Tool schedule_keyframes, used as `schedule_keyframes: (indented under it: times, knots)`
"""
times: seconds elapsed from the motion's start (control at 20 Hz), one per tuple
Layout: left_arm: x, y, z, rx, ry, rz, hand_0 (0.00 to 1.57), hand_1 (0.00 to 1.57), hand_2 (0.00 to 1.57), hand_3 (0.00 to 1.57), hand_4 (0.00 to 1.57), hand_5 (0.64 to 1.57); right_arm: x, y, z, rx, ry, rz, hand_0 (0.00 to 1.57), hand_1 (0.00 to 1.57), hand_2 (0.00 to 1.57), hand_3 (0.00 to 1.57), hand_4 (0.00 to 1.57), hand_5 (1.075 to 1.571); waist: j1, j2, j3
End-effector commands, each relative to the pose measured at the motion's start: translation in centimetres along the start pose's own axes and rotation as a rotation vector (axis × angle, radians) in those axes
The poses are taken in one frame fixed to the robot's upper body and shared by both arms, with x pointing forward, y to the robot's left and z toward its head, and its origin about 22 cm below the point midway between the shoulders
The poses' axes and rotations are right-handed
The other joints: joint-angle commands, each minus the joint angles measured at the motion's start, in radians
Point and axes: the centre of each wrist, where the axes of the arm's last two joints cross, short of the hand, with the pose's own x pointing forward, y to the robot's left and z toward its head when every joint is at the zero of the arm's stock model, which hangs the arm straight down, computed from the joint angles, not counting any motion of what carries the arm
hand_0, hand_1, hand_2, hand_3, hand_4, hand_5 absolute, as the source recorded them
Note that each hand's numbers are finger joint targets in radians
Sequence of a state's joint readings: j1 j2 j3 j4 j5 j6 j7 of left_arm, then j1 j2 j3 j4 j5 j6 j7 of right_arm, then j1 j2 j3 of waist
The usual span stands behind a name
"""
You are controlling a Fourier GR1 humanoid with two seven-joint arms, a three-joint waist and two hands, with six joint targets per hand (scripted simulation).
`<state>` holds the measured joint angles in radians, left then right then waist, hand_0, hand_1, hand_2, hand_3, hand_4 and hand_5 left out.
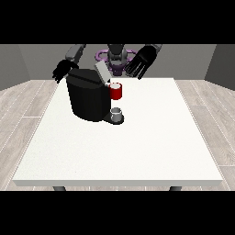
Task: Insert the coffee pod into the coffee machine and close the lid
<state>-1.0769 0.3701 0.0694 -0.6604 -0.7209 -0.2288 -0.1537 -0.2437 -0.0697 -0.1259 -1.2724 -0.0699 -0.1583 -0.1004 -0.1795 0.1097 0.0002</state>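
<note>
Seemingly boxy black coffee machine [87,98], lid [102,72] raised.

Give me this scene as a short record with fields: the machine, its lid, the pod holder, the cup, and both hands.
table: white table, robot behind its far edge
coffee machine: black coffee machine, on the table's far left part
lid: grey lid, raised and tilted, not closed
pod holder: red holder at the machine's front right, light top showing
cup: small grey cup on the machine's base, under the red holder
hand at the view's right: hand, fingers spread, holding nothing
hand at the view's left: hand, behind the machine, holding nothing
</note>
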Motion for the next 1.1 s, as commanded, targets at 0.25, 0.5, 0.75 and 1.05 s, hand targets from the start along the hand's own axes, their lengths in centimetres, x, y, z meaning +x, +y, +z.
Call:
schedule_keyframes:
  times: [0.25, 0.5, 0.75, 1.05]
  knots:
    - [-3.7, -6.8, 1.7, 0.092, 0.005, 0.623, 0.0, 0.0, 0.0, 0.0, 0.26, 1.571, -3.1, -3.1, 2.6, -0.099, 0.093, 0.005, 0.0, 0.0, 0.0, 0.0, 0.43, 1.571, 0.106, -0.136, -0.0017]
    - [-6.4, -14.4, 5.3, 0.034, 0.083, 0.744, 0.0, 0.0, 0.0, 0.0, 0.0, 1.571, -3.9, -4.7, 4.3, -0.134, 0.158, 0.036, 0.0, 0.0, 0.0, 0.0, 0.4, 1.571, 0.157, -0.278, -0.001]
    - [-7.1, -16.7, 6.9, 0.024, 0.11, 0.901, 0.0, 0.0, 0.0, 0.0, 0.23, 1.571, -3.8, -5.0, 4.7, -0.069, 0.145, 0.104, 0.0, 0.0, 0.0, 0.0, 0.36, 1.571, 0.214, -0.335, -0.0005]
    - [-10.4, -17.6, 10.3, 0.077, 0.171, 0.954, 0.0, 0.0, 0.0, 0.0, 0.0, 1.571, 1.6, -2.7, 2.3, 0.105, 0.019, 0.06, 0.0, 0.0, 0.0, 0.0, 0.26, 1.571, 0.19, -0.338, -0.0006]
